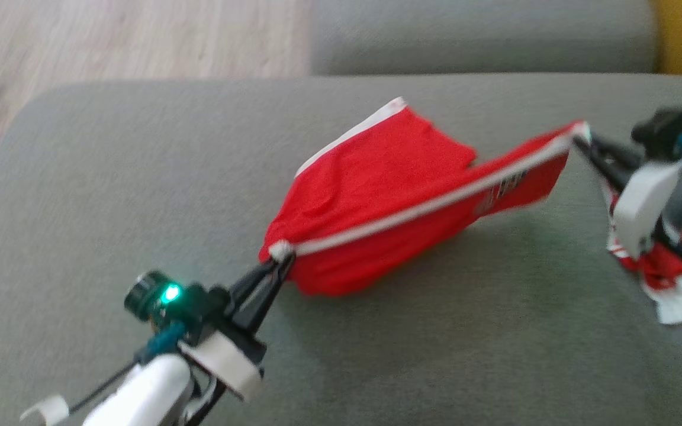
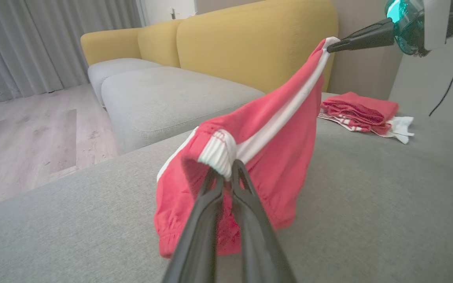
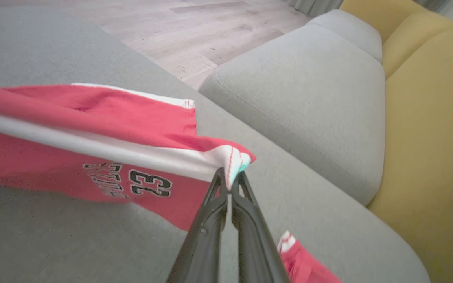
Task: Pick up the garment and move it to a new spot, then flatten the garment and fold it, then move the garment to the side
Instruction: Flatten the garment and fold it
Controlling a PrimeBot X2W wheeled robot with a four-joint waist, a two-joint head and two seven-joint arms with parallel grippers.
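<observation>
Garment [image 1: 388, 195] — between left pincer [image 1: 282, 260], right pincer [image 1: 578, 139]

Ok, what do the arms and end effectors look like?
Left end effector and right end effector: two long tapered black fingers each. Each wrist has a green light and white cover; the left forearm is white with a black cable.

head: above, facing down | wrists: low, close-up | shared: garment [image 1: 388, 177]

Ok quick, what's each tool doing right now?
The left tool is shut on the red fabric shorts with white trim.
The right tool is shut on them too.
</observation>
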